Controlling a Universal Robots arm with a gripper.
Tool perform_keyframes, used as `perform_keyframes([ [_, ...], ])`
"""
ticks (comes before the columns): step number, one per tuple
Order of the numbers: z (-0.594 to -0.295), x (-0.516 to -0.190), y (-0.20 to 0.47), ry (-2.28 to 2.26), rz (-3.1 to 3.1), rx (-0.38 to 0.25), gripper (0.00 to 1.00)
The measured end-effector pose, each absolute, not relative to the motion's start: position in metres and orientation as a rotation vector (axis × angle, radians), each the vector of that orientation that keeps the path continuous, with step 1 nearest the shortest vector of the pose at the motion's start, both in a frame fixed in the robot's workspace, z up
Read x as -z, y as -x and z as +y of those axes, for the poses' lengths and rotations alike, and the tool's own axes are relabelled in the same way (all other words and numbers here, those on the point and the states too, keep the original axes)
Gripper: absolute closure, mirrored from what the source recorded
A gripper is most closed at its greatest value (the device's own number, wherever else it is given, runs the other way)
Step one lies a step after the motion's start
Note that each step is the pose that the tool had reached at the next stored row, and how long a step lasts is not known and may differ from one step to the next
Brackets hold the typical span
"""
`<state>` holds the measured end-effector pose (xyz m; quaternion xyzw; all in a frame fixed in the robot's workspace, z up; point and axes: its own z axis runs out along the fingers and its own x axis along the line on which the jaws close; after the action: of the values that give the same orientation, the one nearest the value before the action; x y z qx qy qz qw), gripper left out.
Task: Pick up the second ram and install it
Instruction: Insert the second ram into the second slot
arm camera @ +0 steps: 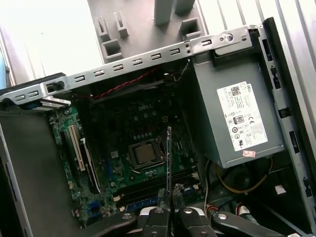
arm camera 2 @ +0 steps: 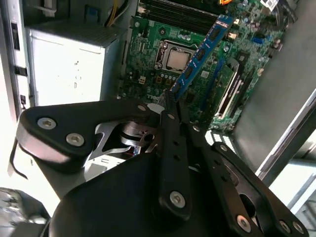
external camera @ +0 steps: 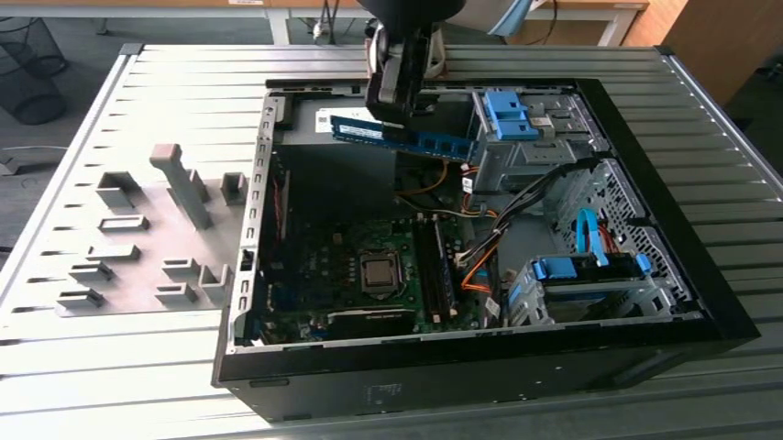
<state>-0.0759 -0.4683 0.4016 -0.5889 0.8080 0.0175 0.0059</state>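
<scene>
In the exterior view the arm (external camera: 410, 27) reaches straight down from above over the far part of an open black case (external camera: 490, 371), which lies on a ribbed metal table (external camera: 183, 73). The gripper (external camera: 394, 121) is clamped on the ram (external camera: 441, 145), a thin, flat blue stick held in the air above the case interior. Its broad face is towards the camera. Its long axis is nearly level, running from the exterior view's left to its right and dipping slightly at the right end. A grey fixture (external camera: 135, 266) with upright blocks lies on the table beside the case.

In the second wrist view the black, bolted fingers (arm camera 2: 173, 148) meet near the middle of the ram (arm camera 2: 202, 52). The stick points away over the green board (arm camera 2: 148, 54), past the metal CPU (arm camera 2: 174, 58) and beside a pale grey power supply (arm camera 2: 69, 64).

In the first wrist view the ram (arm camera: 169, 158) appears edge-on as a thin line rising from the closed gripper (arm camera: 169, 210), near the CPU (arm camera: 145, 154).
</scene>
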Motion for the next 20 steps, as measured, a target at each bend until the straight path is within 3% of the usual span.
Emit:
perform_keyframes([
  [20,-0.4683,-0.3989,0.0759,1.457,2.771,-0.040,0.86],
])
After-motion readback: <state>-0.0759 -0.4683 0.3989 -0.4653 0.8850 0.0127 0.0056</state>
